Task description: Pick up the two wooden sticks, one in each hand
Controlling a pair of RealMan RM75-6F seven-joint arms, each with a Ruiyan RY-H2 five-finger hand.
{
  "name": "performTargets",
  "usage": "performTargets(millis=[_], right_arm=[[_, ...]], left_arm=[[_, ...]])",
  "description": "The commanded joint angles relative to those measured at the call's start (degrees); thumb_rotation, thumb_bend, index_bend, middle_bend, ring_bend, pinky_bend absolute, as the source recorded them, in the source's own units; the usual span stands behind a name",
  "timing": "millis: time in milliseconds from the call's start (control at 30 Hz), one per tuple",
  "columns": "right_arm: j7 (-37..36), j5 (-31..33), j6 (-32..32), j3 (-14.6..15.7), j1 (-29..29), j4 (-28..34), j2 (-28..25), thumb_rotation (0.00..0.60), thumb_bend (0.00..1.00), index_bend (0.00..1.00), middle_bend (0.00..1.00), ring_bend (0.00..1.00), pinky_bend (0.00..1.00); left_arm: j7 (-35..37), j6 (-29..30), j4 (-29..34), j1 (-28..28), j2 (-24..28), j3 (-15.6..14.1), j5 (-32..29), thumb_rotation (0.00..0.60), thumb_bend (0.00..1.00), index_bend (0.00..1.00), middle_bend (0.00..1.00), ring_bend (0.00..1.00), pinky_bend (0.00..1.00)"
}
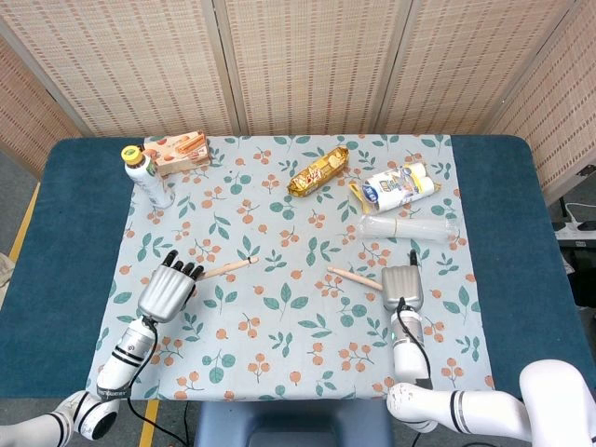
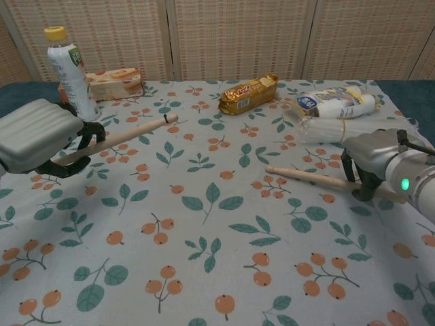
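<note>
Both hands hold sticks: left hand (image 2: pixel 37 136) grips the left stick (image 2: pixel 129 134), pointing up-right; right hand (image 2: pixel 372 157) clasps the right stick (image 2: pixel 306 176), pointing left.

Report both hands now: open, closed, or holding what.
Left hand: closed around the left wooden stick.
Right hand: closed around the right wooden stick.
</note>
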State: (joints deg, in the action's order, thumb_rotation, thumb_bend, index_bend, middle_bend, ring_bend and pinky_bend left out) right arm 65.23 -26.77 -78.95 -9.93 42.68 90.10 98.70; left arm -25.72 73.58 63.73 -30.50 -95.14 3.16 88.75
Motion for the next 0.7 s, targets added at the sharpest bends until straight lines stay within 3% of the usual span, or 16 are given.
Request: performTargets(millis=[33,433,700], right_arm=[[-1.2,-0.6,1.2,0.6,-0.7,-1.2,-0.4,0.6,0.65,0.85,0.75,0.52,0.0],[-3.4,-0.5,5.9,1.7,-2.0,-5.1,-0.9,0.6,0.65,0.86,0.76,0.53,0.0],[-7.2,-4.3,5.7,1.4,-3.1,-3.5,-2.6,0.6,0.7,0.96,0.85,0.62,0.0]], left_arm=[[-0.1,-0.3,-0.2,0.1,-0.1,0.1,-0.3,0.6,0.63,0.79,0.87,0.59,0.31],[-1.1,-1.2,-0.6,-0.2,-0.7,0.4,-0.8,0.6,0.63,0.79,0.87,0.59,0.31],[-1.2,-0.8,-0.3,-0.1,-0.4,0.5,-0.9,0.6,0.63,0.79,0.87,0.59,0.31]])
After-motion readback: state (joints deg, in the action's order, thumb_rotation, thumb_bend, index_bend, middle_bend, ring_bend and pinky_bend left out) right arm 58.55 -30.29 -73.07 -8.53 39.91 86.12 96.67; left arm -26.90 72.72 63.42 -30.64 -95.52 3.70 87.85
